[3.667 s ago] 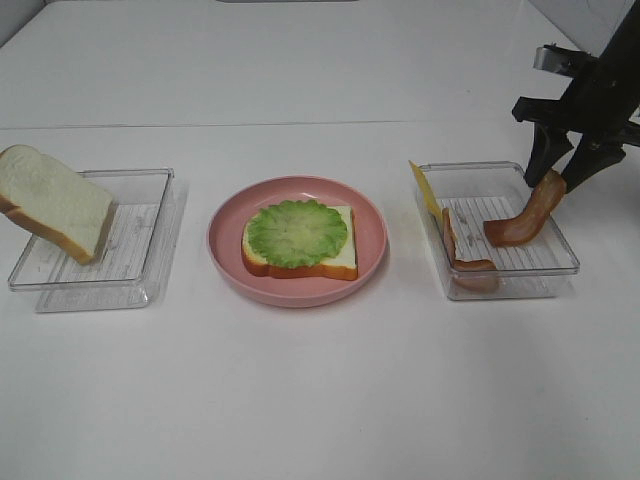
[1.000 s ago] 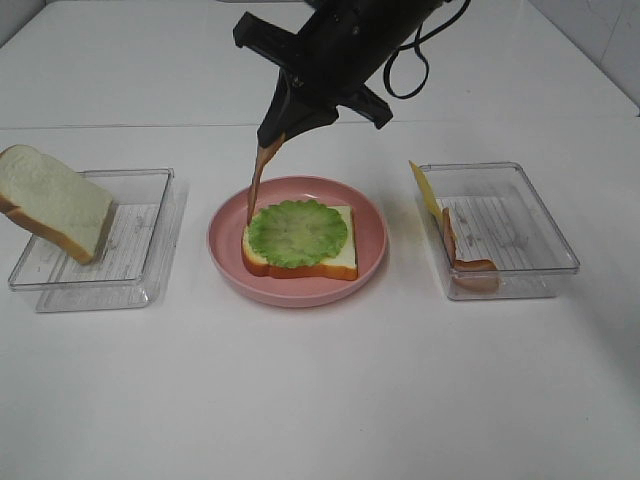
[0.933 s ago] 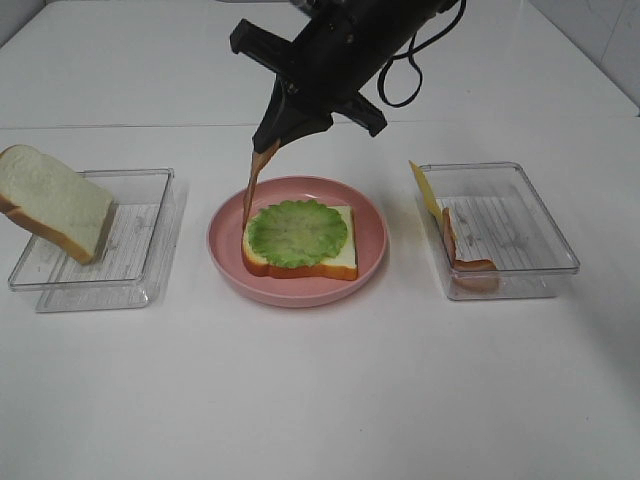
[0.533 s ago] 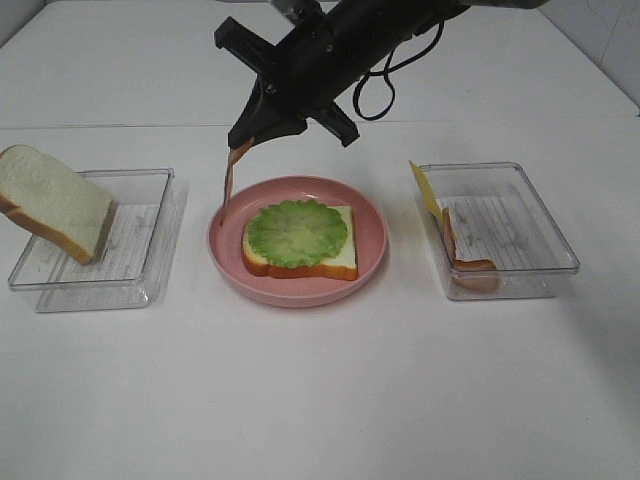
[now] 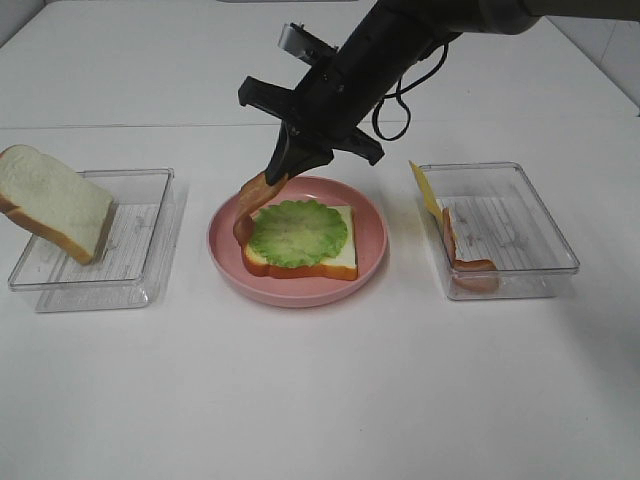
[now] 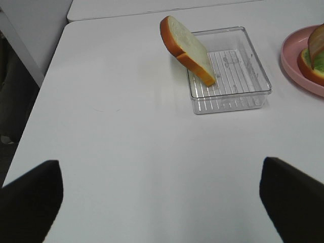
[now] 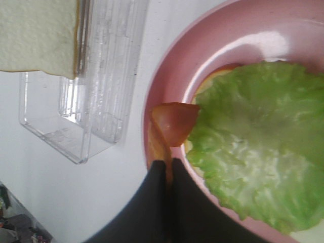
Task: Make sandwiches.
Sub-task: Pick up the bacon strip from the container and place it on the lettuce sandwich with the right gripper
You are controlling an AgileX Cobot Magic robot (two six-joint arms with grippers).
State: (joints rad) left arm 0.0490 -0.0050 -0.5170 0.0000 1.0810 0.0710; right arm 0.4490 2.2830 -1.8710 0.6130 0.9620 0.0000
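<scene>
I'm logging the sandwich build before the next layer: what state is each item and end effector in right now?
right end effector: shut on bacon strip
bacon strip: hanging, lower end curled at the lettuce's edge
lettuce leaf: flat on plated bread slice
pink plate: holding that stack
spare bread slice: leaning tilted in left tray
second bacon strip: on edge in right tray
cheese slice: propped against that tray's wall
left end effector: open, empty

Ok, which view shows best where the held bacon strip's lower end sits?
The right wrist view: the bacon strip hangs from the shut right gripper, its lower end at the edge of the lettuce leaf, over the pink plate. Exterior high shows it smaller, side-on; left wrist catches only a sliver.
</scene>
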